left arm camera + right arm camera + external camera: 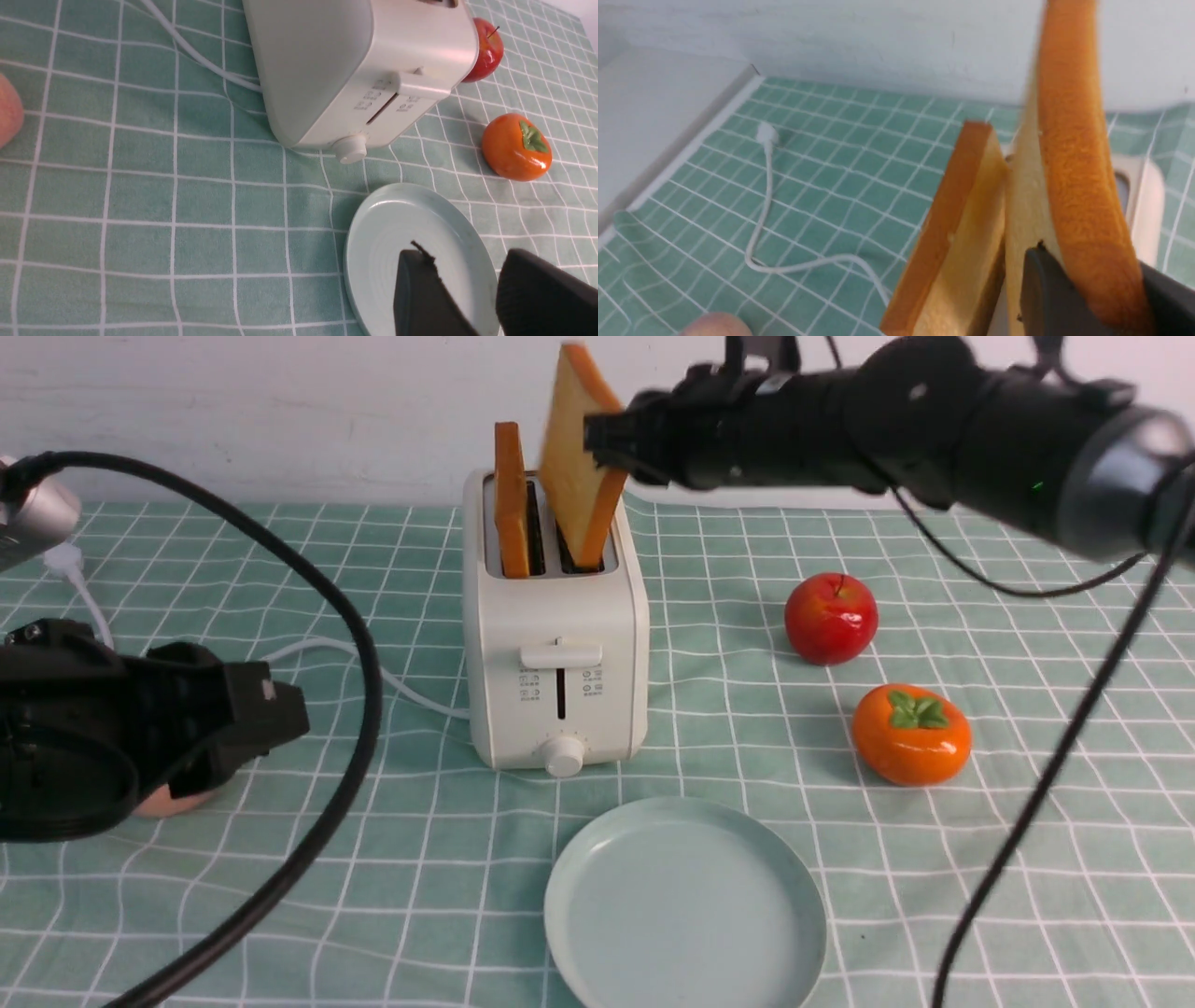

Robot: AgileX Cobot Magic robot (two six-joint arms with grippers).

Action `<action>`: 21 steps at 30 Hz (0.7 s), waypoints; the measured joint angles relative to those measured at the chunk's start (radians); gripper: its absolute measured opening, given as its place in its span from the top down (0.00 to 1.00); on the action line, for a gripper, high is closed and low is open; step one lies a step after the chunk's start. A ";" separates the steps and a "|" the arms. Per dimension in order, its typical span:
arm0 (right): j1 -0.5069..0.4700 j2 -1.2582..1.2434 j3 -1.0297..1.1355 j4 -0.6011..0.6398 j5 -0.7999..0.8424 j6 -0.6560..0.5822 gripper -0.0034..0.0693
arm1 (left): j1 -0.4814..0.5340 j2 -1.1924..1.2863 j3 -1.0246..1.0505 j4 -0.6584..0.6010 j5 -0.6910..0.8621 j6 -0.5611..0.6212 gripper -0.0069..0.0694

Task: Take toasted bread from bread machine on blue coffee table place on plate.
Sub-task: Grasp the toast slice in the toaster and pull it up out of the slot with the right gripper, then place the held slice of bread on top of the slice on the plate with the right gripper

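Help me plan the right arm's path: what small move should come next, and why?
Probably lift straight up a little. The right gripper is shut on the tilted toast slice, whose lower end sits in the bread machine slot; clearing it first avoids snagging before moving to the plate.

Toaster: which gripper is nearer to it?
Right. The right gripper is just above the toaster, jaws shut on a toast slice; the left gripper hangs in the air, apart, on its left.
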 joint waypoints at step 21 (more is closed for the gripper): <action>-0.243 -0.369 0.300 -0.164 0.773 0.298 0.79 | 0.000 -0.011 -0.140 -0.001 0.014 0.032 0.59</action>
